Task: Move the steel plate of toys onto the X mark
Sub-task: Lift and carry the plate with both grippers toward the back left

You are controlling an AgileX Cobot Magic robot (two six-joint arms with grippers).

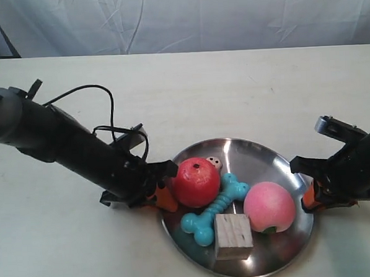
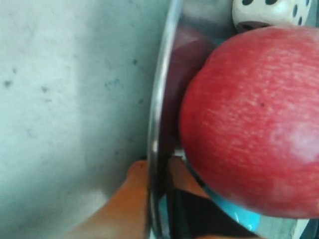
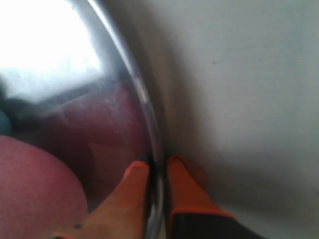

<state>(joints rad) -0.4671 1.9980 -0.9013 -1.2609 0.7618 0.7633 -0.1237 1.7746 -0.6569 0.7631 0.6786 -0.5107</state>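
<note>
The left gripper (image 2: 157,172) clamps the plate (image 1: 260,156) rim beside the apple (image 2: 249,124). The right gripper (image 3: 157,167) clamps the opposite rim by the peach (image 1: 269,207). Bare table (image 1: 232,86) lies open beyond.

left pincer (image 2: 158,172) pinching steel plate (image 1: 254,153) rim | right pincer (image 3: 157,167) pinching opposite rim | both arms low

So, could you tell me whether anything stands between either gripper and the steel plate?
Nothing visible does. The left gripper and right gripper each pinch the rim of the steel plate. The red apple lies just inside, beside the left gripper. The X mark is out of view.
</note>
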